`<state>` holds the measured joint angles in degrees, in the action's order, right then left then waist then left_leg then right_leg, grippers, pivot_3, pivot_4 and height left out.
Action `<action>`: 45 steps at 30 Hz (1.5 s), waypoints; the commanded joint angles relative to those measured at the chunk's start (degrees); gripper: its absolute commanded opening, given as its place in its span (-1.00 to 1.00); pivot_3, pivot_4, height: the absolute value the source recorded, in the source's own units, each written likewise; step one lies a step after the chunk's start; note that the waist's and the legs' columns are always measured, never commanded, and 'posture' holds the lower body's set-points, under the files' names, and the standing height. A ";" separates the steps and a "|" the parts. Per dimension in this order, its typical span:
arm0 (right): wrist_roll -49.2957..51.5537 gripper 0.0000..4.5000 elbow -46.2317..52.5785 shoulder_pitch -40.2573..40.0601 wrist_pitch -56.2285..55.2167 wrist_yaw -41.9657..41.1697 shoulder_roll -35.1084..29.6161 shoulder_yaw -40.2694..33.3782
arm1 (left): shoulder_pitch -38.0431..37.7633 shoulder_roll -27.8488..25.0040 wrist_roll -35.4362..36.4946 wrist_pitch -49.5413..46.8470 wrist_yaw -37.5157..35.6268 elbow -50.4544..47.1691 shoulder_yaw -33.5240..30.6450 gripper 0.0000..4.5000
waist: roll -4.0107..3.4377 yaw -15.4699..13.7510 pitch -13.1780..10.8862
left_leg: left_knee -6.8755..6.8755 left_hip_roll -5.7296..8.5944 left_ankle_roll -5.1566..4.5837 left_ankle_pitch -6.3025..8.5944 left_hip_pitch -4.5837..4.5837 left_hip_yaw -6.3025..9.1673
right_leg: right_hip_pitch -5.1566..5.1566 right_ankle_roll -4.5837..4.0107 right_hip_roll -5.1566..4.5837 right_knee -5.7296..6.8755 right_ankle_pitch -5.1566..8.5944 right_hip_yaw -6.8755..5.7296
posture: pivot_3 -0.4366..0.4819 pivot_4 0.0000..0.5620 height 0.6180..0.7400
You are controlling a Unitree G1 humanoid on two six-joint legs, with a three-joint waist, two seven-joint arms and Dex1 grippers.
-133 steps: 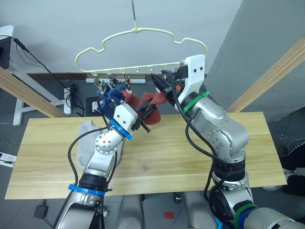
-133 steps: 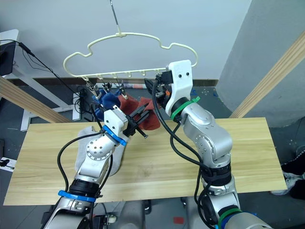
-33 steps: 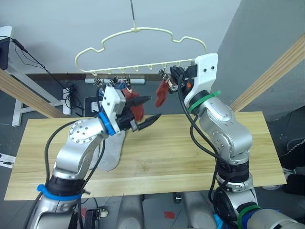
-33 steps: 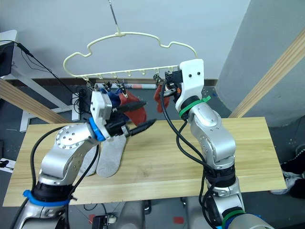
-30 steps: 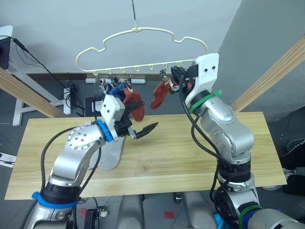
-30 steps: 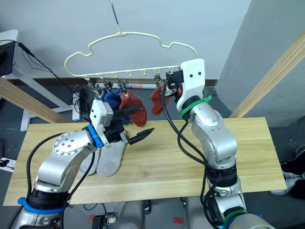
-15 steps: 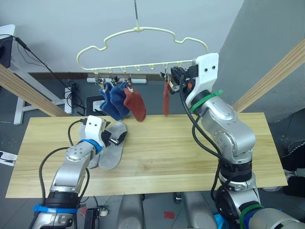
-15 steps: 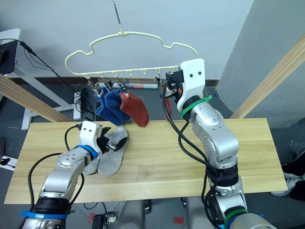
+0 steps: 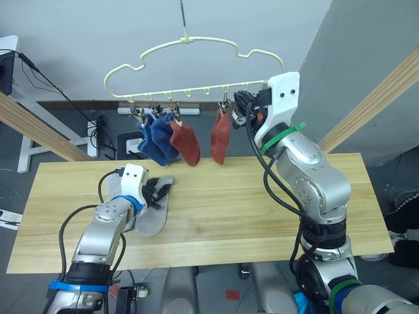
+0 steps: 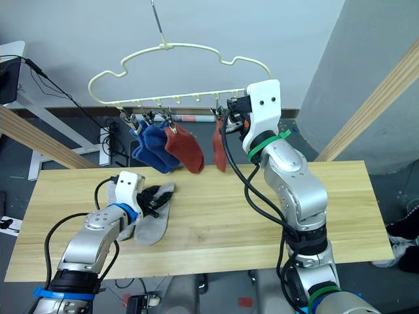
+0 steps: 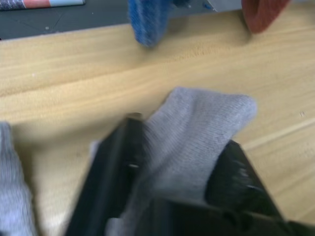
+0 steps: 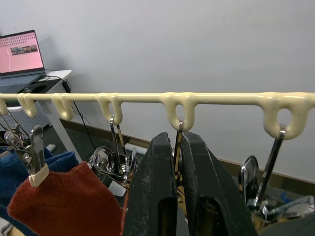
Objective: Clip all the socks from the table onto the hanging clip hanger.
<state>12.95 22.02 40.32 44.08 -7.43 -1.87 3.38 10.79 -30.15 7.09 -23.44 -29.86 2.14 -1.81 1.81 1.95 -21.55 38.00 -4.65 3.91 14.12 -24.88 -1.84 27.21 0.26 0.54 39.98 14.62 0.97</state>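
- Head views: a white wall and dark grey floor lie behind a long desk of light yellowish wood planks (image 9: 262, 209). Above its far edge hangs the thin cream clip hanger with a wavy, cloud-like outline (image 9: 196, 46); a row of small metal clips runs along its lower bar.
- Four socks hang from those clips: two blue knit socks (image 9: 154, 137) at the robot's left, then a rust-red sock (image 9: 185, 142), then a second rust-red sock (image 9: 220, 136) a little apart.
- The right gripper (image 9: 237, 112) is raised at the hanger bar, just beside the clip that holds the second rust-red sock.
- Two light grey ankle socks lie on the desk's left part: one flat sock (image 9: 154, 210) under the left gripper (image 9: 157, 191), and another grey sock (image 9: 115, 193) beside the left arm and partly hidden by it.
- Left wrist view: the left gripper's black fingers (image 11: 115, 167) are spread apart, one on each side of the flat light grey sock (image 11: 197, 132), whose rounded end pokes out beyond them onto the wood. The blue sock tips (image 11: 147, 22) hang above the desk's far edge.
- Right wrist view: the right gripper's fingers (image 12: 157, 191) are nearly together, pinching a metal clip (image 12: 179, 142) that hangs from the cream bar (image 12: 221, 98); the red sock (image 12: 69, 201) hangs from a neighbouring clip.
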 commanded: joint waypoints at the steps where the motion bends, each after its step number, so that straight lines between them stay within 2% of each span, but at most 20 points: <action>1: 0.68 -1.00 2.27 1.23 -0.96 -0.13 0.21 -0.27 | -2.60 -0.87 -1.17 5.15 -3.44 -2.94 2.78 -0.65 | 0.00 0.00 0.00 | 0.00 0.00 0.00 0.00 0.00 -0.01 | 0.00 0.01 -0.05 0.00 0.00 0.00 | -0.22 0.47 0.36; 4: 0.71 -1.00 2.04 1.43 -0.95 -0.16 0.08 -0.50 | -2.51 1.39 1.52 10.88 -6.93 -7.20 4.16 -0.99 | -0.01 -0.02 -0.01 | 0.00 0.01 0.00 0.00 -0.01 0.00 | 0.00 0.01 -0.08 -0.02 0.01 -0.01 | -0.24 0.47 0.36; 7: 0.85 -1.00 2.08 1.61 -0.68 -0.12 -0.01 -0.79 | -0.98 5.64 6.13 14.37 -10.31 -11.28 5.38 -0.99 | 0.00 -0.17 -0.01 | 0.00 0.05 0.00 0.00 -0.05 0.01 | 0.00 0.01 -0.09 -0.03 0.00 -0.01 | -0.24 0.46 0.36; 12: 0.82 -1.00 2.10 1.73 -0.41 -0.04 -0.03 -0.82 | 3.60 11.30 12.90 10.53 -13.41 -15.33 8.21 -0.99 | 0.00 0.13 0.00 | 0.01 0.07 0.00 0.00 -0.06 -0.01 | -0.01 0.00 0.01 -0.04 0.00 0.03 | -0.26 0.45 0.36; 14: 0.77 -1.00 2.11 1.79 -0.35 0.00 0.01 -0.74 | 6.31 13.83 13.74 8.06 -11.86 -14.94 9.04 -0.99 | 0.00 0.26 0.00 | 0.00 0.05 0.00 0.00 -0.05 0.01 | -0.01 0.01 0.07 -0.04 0.00 0.05 | -0.26 0.45 0.36; 18: 0.72 -1.00 2.03 1.88 -0.40 -0.01 -0.01 -0.64 | 10.77 18.35 11.54 8.69 -8.15 -10.76 9.70 -0.99 | 0.00 0.49 0.00 | 0.02 0.05 -0.01 0.00 -0.05 0.02 | -0.02 0.00 0.10 -0.03 0.00 0.03 | -0.26 0.43 0.36; 21: 0.70 -1.00 2.26 2.13 -0.15 0.08 -0.04 -0.64 | 15.31 22.26 4.99 19.24 -3.28 -3.47 10.30 -0.99 | 0.00 0.43 0.00 | 0.02 0.07 -0.01 0.00 -0.06 0.02 | -0.02 -0.07 0.10 -0.03 -0.05 0.02 | -0.28 0.41 0.36; 25: 0.99 -1.00 2.78 2.00 0.62 0.29 0.04 -0.93 | 17.93 24.23 -0.99 30.30 1.30 3.44 10.18 -0.99 | 0.01 0.49 0.00 | 0.03 0.09 -0.02 0.00 -0.07 -0.01 | -0.03 -0.22 0.08 -0.07 -0.14 0.02 | -0.30 0.40 0.36; 33: 1.12 -1.00 3.71 1.55 1.69 0.52 0.25 -0.85 | 19.78 24.82 -4.54 39.77 4.86 8.10 9.60 -0.99 | 0.01 0.66 0.00 | 0.01 0.08 -0.02 0.00 -0.09 -0.01 | -0.03 -0.23 0.07 -0.08 -0.14 -0.01 | -0.31 0.40 0.36; 44: 1.96 -1.00 4.07 1.09 3.53 0.74 1.06 -1.18 | 20.48 25.00 -5.77 42.54 7.48 8.74 9.34 -0.99 | 0.01 0.97 0.00 | 0.02 0.08 -0.02 0.00 -0.09 -0.01 | -0.03 -0.23 0.07 -0.07 -0.14 -0.04 | -0.30 0.40 0.36; 45: 2.19 -0.87 4.10 1.05 3.45 1.11 1.50 -1.59 | 20.64 24.98 -5.74 42.54 7.39 8.91 9.35 -1.00 | 0.01 0.98 -0.01 | 0.02 0.08 -0.02 0.00 -0.09 0.00 | -0.03 -0.23 0.07 -0.07 -0.14 -0.04 | -0.30 0.41 0.36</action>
<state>14.19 22.88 41.59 47.68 -6.82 -1.08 2.54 30.52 -5.49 1.51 17.60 -23.04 11.93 7.59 1.82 2.92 -21.55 38.02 -4.57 3.88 14.13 -24.96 -1.84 27.18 0.03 0.61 39.92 14.47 0.93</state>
